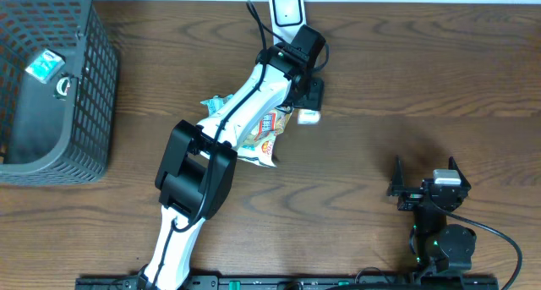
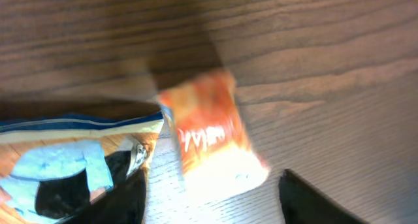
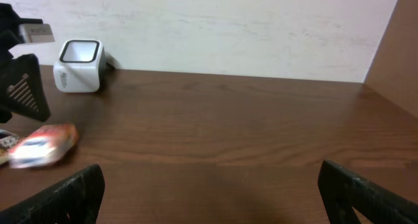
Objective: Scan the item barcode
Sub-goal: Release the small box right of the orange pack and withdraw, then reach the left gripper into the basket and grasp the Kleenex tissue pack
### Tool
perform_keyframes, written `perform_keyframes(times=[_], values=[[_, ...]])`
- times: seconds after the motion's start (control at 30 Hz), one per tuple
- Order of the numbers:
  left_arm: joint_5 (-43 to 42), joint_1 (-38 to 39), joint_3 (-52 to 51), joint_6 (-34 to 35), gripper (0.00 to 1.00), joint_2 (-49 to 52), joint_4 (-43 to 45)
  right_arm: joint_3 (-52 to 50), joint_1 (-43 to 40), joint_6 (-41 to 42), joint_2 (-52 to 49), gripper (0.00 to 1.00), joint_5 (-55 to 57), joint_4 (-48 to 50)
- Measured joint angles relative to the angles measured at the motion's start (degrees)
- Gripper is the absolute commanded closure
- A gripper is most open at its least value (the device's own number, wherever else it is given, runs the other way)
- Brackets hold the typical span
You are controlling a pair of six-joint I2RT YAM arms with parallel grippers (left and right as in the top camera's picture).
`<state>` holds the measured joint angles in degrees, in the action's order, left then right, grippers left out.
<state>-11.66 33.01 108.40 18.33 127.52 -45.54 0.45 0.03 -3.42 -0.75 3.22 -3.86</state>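
Dark-fingered left gripper (image 2: 214,188) has its jaws parted, holding nothing; just beyond its tips the orange packet (image 2: 212,136) falls loose toward the wood table (image 1: 380,70), long axis pointing away, white scanner (image 1: 287,9) farther on. Right gripper (image 3: 210,178), jaws spread wide, sits well apart.

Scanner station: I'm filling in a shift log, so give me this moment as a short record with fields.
scanner: white scanner at the table's far edge, by the wall
item: small orange packet, blurred, in front of the scanner
left gripper: open, fingers either side of the packet, not clamping it
right gripper: open, empty, away from the item
other goods: snack bags under the left arm
basket: dark wire, at the table's left end, with items inside
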Motion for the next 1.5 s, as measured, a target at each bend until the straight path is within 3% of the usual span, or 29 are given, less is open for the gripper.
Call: perform_keyframes(times=[0.23, 0.43, 0.67, 0.83, 1.17, 1.33, 1.5], values=[[0.02, -0.76, 0.07, 0.11, 0.30, -1.75, 0.33, 0.00, 0.00, 0.00, 0.00, 0.01, 0.00, -0.02], [-0.15, -6.93, 0.24, -0.11, 0.29, -12.83, 3.69, 0.00, 0.00, 0.00, 0.00, 0.01, 0.00, -0.02], [2.89, -25.55, 2.32, -0.17, 0.26, -30.53, 9.57, 0.00, 0.00, 0.00, 0.00, 0.01, 0.00, 0.00], [6.43, -41.44, 2.78, -0.15, 0.25, -36.68, 10.60, 0.00, 0.00, 0.00, 0.00, 0.01, 0.02, 0.00], [8.41, -64.61, 1.81, -0.15, 0.25, -31.74, 8.44, 0.00, 0.00, 0.00, 0.00, 0.01, 0.00, 0.00], [8.74, -67.14, 0.13, -1.51, 0.25, -25.29, 9.03, 0.00, 0.00, 0.00, 0.00, 0.01, 0.00, 0.00], [8.74, -65.88, -0.07, -11.74, 0.25, -18.12, 11.41, 0.00, 0.00, 0.00, 0.00, 0.01, 0.00, 0.00]])
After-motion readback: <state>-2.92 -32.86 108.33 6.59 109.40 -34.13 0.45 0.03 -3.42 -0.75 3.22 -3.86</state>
